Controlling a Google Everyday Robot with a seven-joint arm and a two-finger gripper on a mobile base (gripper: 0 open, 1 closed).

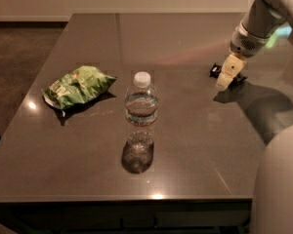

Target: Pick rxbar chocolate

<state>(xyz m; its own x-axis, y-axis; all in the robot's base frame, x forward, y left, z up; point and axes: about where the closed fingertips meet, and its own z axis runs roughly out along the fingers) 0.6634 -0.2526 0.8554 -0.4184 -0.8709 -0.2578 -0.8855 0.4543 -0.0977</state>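
The rxbar chocolate (pixel 216 70) is a small black bar lying on the dark table at the right, mostly hidden behind my gripper. My gripper (pixel 226 75) hangs from the pale arm at the upper right and sits right at the bar, its cream fingers (pixel 224 77) pointing down to the table surface. Only the bar's left end and a sliver on the right show.
A clear water bottle (pixel 141 110) with a white cap stands upright at the table's middle. A green chip bag (pixel 77 86) lies to its left. The table's front edge (pixel 122 197) runs across the bottom. My pale robot body (pixel 281 179) fills the lower right corner.
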